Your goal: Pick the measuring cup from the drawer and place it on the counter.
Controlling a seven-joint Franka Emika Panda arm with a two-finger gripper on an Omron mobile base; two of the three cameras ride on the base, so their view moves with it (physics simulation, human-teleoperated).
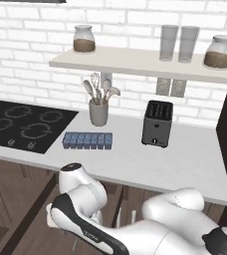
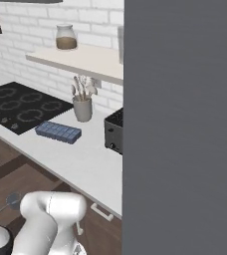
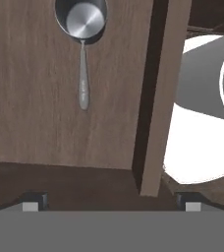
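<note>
Jaws spread wide, the gripper point(image 3: 111, 205) hangs over the open drawer point(image 3: 35, 133) — best centred on the measuring cup point(image 3: 82, 29)'s thin handle before descending.

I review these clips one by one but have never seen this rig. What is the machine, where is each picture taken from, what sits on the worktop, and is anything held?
It is a white robot arm on a driving base in a rendered kitchen. Two cameras ride on the base and look forward over the arm from its left and right; a grey panel blocks half of the right view. The third camera sits on the hand, looking down into the open drawer. On the counter stand a crock of spoons, a toaster and a blue tray, beside a black stovetop. The gripper is open and holds nothing; the measuring cup lies in the drawer, untouched.
</note>
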